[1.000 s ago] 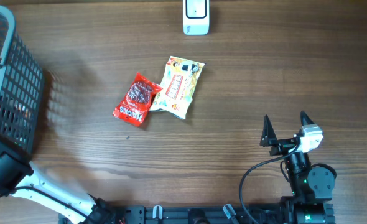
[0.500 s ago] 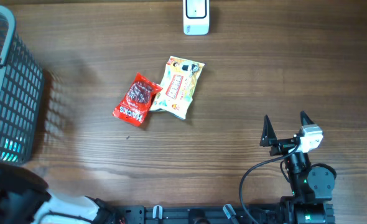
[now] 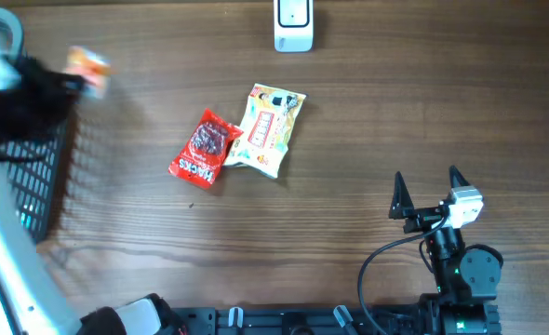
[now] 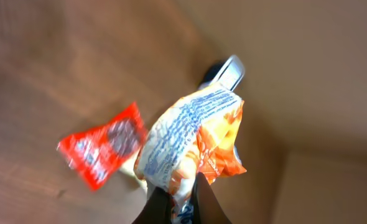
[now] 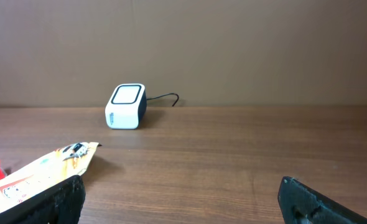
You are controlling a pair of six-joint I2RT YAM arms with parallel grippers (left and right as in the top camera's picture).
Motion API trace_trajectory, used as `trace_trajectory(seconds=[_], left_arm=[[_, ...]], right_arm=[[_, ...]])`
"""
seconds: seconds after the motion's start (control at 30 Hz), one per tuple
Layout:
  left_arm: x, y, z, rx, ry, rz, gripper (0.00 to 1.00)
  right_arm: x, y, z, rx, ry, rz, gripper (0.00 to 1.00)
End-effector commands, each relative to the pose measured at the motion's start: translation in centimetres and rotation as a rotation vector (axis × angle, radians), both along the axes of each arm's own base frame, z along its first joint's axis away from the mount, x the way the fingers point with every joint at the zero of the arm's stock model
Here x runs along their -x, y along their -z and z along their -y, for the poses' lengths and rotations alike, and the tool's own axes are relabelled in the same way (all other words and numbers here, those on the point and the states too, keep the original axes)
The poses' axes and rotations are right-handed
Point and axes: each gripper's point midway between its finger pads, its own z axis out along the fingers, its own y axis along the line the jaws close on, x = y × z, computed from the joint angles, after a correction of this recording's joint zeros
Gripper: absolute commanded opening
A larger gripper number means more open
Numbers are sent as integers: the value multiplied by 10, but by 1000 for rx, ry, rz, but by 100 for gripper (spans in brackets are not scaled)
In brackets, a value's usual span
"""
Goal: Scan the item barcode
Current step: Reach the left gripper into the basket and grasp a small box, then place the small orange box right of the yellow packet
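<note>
Wood-grain table [image 3: 368,140] fills the overhead view, with the white scanner [image 3: 293,23] at its far edge and the dark mesh basket [image 3: 33,186] at the left. What has changed in the last second is all on that left side. The left arm [image 3: 5,242], which was low near the table's front corner by the basket, now sweeps up across the basket, blurred with motion. An orange-and-white snack packet [image 3: 88,63] shows just past its tip, above the table and well apart from the scanner. In the wrist view the left fingers [image 4: 203,204] are clenched on the packet's lower edge, and its white printed face is turned towards the camera. I cannot make out a barcode on it. The red packet [image 3: 205,149] and the yellow packet [image 3: 270,130] lie touching in mid-table, exactly where they were. The right fingers [image 5: 53,202] are spread wide on nothing, parked near the front right as before. The pick looks done, so what remains is probably letting go of the packet.
</note>
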Motion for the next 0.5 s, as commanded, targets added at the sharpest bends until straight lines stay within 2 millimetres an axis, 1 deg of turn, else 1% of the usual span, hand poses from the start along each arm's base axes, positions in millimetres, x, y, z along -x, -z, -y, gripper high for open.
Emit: trace_trajectory(seconds=[0.0,0.07,0.1,0.13,0.17,0.27,0.3,0.33,0.37,0.4,0.43,0.47], left_arm=[[-6,73,42,-168,115,-210,4],[-12,100,73,-171,207,-239,4],[-17,119,92,-171,260,-256,4],[-20,133,105,-166,285,-270,4],[-25,152,120,-157,307,-287,4],[-33,186,149,-148,352,-315,4],[-35,195,157,-150,370,-326,7],[-36,205,165,-153,391,-339,19],[-37,217,175,-157,416,-358,23],[-37,225,181,-160,432,-370,29],[-37,231,186,-162,445,-380,32],[-36,235,190,-165,456,-387,37]], right_arm=[[0,-2,3,6,14,9,100],[0,-2,3,6,14,9,100],[0,-2,3,6,14,9,100],[0,-2,3,6,14,9,100],[0,-2,3,6,14,9,100],[0,-2,3,6,14,9,100],[0,-2,3,6,14,9,100],[0,-2,3,5,14,9,100],[0,-2,3,6,14,9,100],[0,-2,3,6,14,9,100],[0,-2,3,5,14,9,100],[0,-2,3,6,14,9,100]])
